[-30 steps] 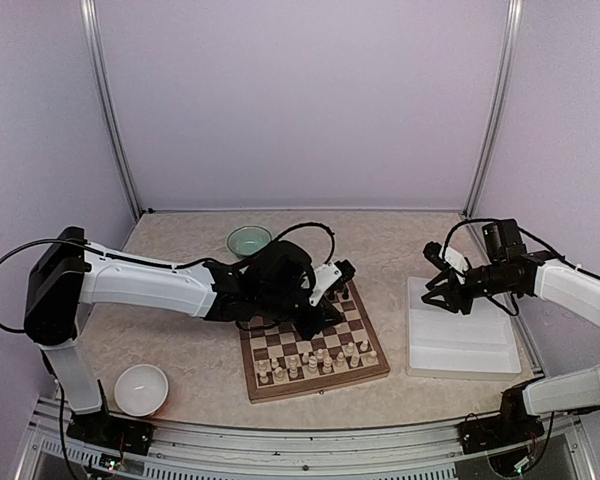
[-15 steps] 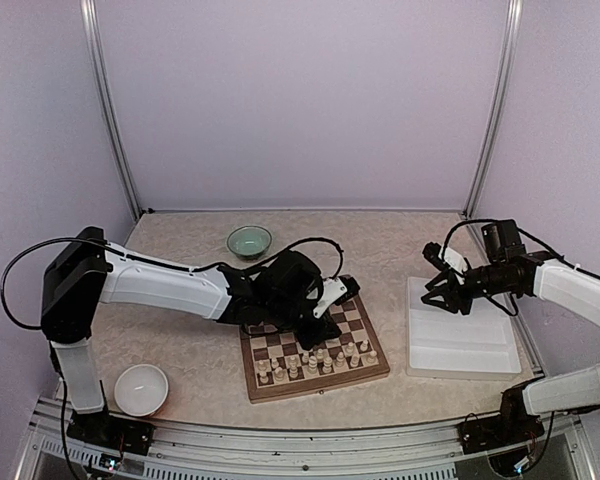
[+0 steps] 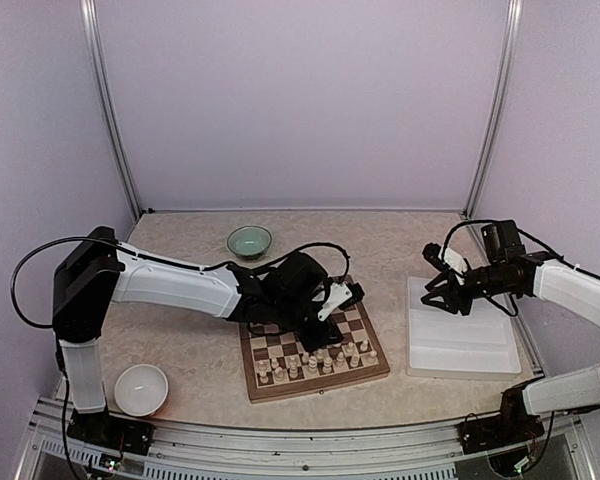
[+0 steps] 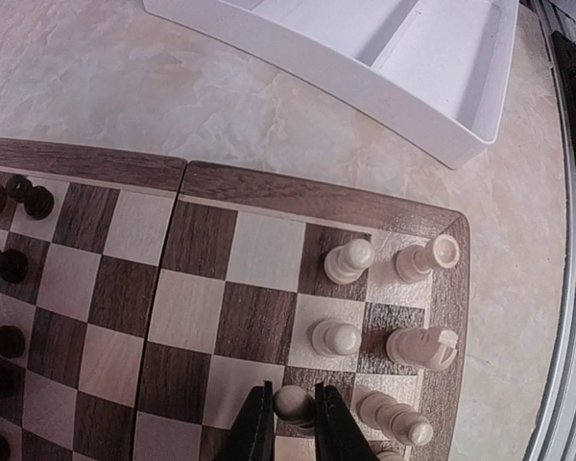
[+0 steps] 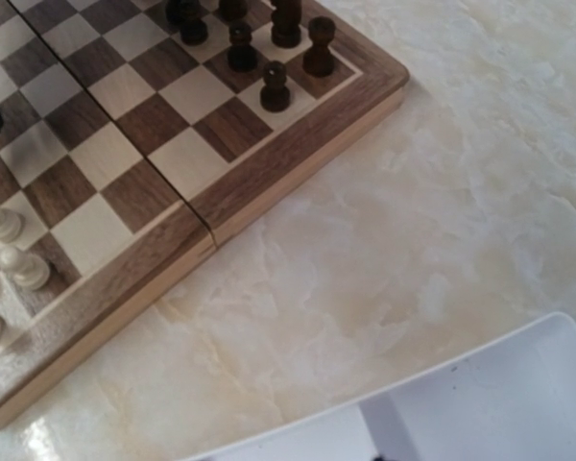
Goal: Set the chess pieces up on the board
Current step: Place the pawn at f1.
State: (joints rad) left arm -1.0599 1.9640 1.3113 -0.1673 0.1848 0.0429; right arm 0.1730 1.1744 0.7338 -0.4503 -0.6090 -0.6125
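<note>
Left arm: you are reaching across the board [image 3: 372,377] from the left, wrist low over its middle. In the left wrist view the left gripper [image 4: 293,392] is almost closed, its two dark fingers [image 4: 257,423] tight on either side of a cream pawn [image 4: 292,407]. I cannot tell whether the pads are pressing on it or sit just off it. The pawn stands upright on the board, in the second row from the near edge, third along from the right end.

The other cream pieces [image 4: 336,337] stand in the two near rows. Just right of the pawn are two more pawns, with taller men behind them along the near border. The dark pieces [image 5: 269,84] cluster along the far edge.

The board lies at the middle of the table [image 3: 180,340], toward the near side.

Right arm: your right gripper [image 3: 446,296] hangs over the far left corner of the white tray [image 3: 460,362], jaws partly apart with nothing between them. The tray sits right of the board, apart from it.

A green bowl [image 3: 249,240] sits far left of the board, and a white bowl [image 3: 141,389] at the near left.
</note>
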